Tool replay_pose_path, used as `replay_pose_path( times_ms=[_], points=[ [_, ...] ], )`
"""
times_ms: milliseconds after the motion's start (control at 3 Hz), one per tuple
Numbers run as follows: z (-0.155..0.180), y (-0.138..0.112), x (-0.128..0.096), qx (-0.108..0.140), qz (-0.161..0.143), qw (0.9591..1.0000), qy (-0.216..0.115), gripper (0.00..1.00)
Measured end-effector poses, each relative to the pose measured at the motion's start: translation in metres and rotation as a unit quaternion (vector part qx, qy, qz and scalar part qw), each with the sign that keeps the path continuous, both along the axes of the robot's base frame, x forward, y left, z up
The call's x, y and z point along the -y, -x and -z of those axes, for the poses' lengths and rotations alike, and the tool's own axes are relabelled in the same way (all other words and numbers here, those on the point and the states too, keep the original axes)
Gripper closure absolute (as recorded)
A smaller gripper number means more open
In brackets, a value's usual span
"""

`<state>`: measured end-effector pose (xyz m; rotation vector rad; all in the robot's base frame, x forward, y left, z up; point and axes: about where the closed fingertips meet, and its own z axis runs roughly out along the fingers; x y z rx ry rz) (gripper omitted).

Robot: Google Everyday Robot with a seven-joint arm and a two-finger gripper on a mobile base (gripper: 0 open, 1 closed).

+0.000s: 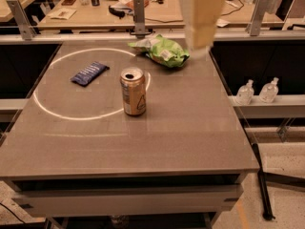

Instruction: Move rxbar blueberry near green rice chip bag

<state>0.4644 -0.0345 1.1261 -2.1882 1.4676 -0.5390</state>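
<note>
- rxbar blueberry (89, 73), upper left of the frame: dark blue wrapper with pale lettering.
- green rice chip bag (162, 51), upper centre: light green foil with white patches.
- drink can (133, 91), centre: tan-gold with a silver top.
- table (190, 128): grey-brown surface with a thin pale ring on its upper left part.
- gripper (199, 37), top of the frame, right of centre: pale cream-tan.

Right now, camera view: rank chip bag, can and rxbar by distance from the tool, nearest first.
The tool hangs at back right.
1. green rice chip bag, just left of it
2. tan can, centre
3. rxbar blueberry, far left
</note>
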Motion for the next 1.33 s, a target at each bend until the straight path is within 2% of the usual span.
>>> replay_pose_path(
  times_ms=[333, 667, 1000, 1333],
  points=[
    [-0.023, -0.043, -0.045, 0.034, -0.052, 0.998, 0.014, 0.0],
    [-0.039, -0.089, -0.089, 0.063, -0.099, 0.9928, 0.024, 0.0],
    [-0.048, -0.13, -0.138, 0.089, -0.152, 0.9837, 0.039, 0.0],
    [-0.031, -0.158, -0.176, 0.085, -0.193, 0.9756, 0.061, 0.0]
  ],
)
